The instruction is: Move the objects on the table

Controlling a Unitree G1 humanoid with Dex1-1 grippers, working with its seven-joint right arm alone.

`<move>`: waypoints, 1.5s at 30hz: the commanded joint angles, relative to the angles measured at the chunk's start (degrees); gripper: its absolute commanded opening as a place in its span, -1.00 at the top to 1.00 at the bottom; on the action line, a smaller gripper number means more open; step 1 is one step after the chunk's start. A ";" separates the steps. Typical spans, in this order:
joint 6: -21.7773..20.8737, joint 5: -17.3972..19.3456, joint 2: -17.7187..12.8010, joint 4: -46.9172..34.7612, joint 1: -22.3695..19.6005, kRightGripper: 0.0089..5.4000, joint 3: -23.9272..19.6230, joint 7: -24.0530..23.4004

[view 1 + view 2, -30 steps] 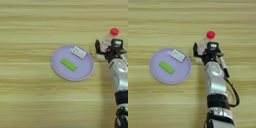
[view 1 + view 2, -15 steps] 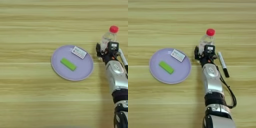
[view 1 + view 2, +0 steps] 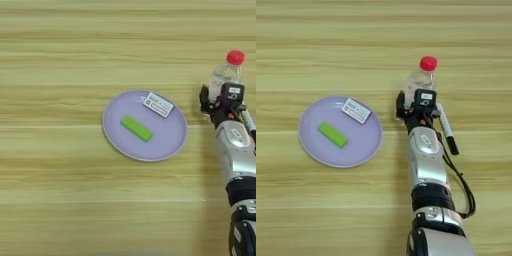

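On the bench [image 3: 316, 200] a lilac plate [image 3: 311, 145] carries the green block [image 3: 332, 135] at its middle and the white box [image 3: 356, 110] on its far-right rim. The red-capped bottle [image 3: 422, 77] stands upright, well right of the plate. The right pincer [image 3: 415, 107] sits against the bottle's base, fingers closed on either side of it, holding it.

Head stereo pair, both eyes looking steeply down on my desk [image 3: 60, 45], which fills each frame. Left eye reaches further left, right eye further right. Both share the plate [image 3: 311, 145], bottle [image 3: 421, 80] and arm [image 3: 426, 155].
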 commanded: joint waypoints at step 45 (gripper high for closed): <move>-5.19 1.15 -12.33 1.16 -3.16 -0.18 -9.02 -3.55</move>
